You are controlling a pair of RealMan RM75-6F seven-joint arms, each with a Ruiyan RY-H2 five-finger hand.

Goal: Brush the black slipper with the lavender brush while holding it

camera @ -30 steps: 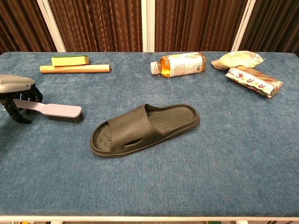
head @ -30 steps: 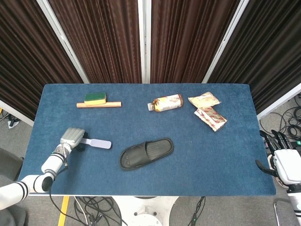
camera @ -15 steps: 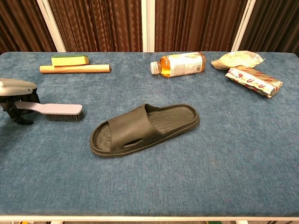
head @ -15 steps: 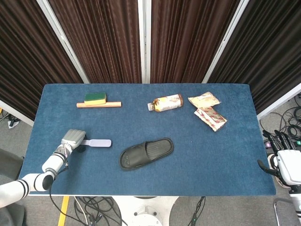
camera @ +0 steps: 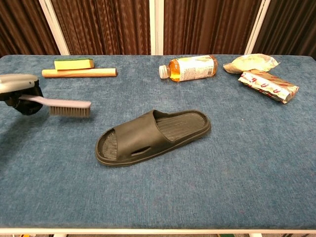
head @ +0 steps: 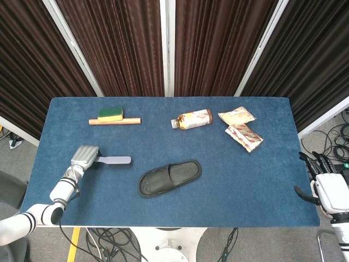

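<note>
The left hand (camera: 19, 91) gripped the lavender brush (camera: 61, 106) by its handle near the table's (head: 272, 185) left edge, bristles down and clear of the cloth, presumably so it could be carried to the shoe. The right hand (head: 327, 185) hung off the table's right edge, fingers apart and holding nothing, not yet steadying anything. The black slipper (camera: 153, 136) lay flat, sole down, toward the middle of the front edge, well apart from both hands.
</note>
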